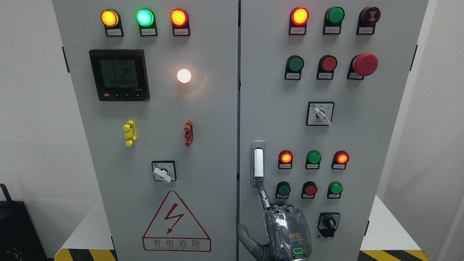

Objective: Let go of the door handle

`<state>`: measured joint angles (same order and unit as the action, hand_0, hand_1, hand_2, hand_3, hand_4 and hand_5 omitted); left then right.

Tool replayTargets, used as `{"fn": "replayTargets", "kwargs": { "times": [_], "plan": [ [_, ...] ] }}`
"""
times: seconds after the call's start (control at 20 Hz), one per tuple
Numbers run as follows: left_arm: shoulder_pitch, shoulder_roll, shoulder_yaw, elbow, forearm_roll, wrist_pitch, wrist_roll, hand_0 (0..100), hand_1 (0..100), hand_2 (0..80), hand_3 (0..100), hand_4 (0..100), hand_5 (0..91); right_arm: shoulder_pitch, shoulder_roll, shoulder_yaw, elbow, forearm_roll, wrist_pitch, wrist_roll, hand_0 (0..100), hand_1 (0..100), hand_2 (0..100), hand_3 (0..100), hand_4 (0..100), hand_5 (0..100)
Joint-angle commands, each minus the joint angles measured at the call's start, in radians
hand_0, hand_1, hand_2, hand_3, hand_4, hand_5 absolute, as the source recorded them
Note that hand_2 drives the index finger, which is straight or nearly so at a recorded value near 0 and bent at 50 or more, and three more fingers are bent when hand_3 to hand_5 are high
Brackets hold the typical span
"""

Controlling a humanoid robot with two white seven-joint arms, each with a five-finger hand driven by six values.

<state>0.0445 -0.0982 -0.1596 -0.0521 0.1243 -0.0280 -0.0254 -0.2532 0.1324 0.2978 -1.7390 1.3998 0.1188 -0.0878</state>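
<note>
White walls frame a tall grey electrical cabinet [203,108] with two closed doors, dotted with lit indicator lamps, push buttons and rotary switches. A digital meter [119,75] sits on the left door, above a red warning triangle [176,223].

The door handle [258,163] is on the right door [377,152], close to the centre seam and a little below mid-height. It is a narrow upright silver plate with rounded ends, carrying a white bar-shaped grip that lies flush and vertical.

The right hand [286,228] rises from the bottom edge, just right of the seam, with its back toward the camera and a clear glossy cover over it. Its index finger [264,197] stretches up and leftward, the tip meeting the handle's lower end. The thumb [246,235] is splayed out to the left. The other fingers are mostly curled – the hand has hold of nothing.
</note>
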Motion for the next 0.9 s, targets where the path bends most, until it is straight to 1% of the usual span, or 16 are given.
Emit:
{"fn": "replayTargets", "kwargs": {
  "times": [0.0, 0.55, 0.85],
  "plan": [
    [0.0, 0.0, 0.0, 0.0, 0.0, -0.001, -0.001, 0, 0, 3.3, 17, 13, 0.0, 0.0, 0.003, 0.003, -0.025, -0.001, -0.001, -0.001, 26, 31, 0, 84, 81, 73],
    [0.0, 0.0, 0.0, 0.001, 0.0, 0.0, -0.001, 0, 0, 3.3, 17, 13, 0.0, 0.046, 0.001, 0.012, -0.077, -0.001, -0.01, -0.003, 26, 31, 0, 84, 81, 73],
    [0.0, 0.0, 0.0, 0.0, 0.0, 0.0, -0.001, 0, 0, 3.1, 17, 13, 0.0, 0.055, 0.001, 0.033, -0.125, -0.001, -0.013, -0.003, 27, 31, 0, 84, 81, 73]
  ]
}}
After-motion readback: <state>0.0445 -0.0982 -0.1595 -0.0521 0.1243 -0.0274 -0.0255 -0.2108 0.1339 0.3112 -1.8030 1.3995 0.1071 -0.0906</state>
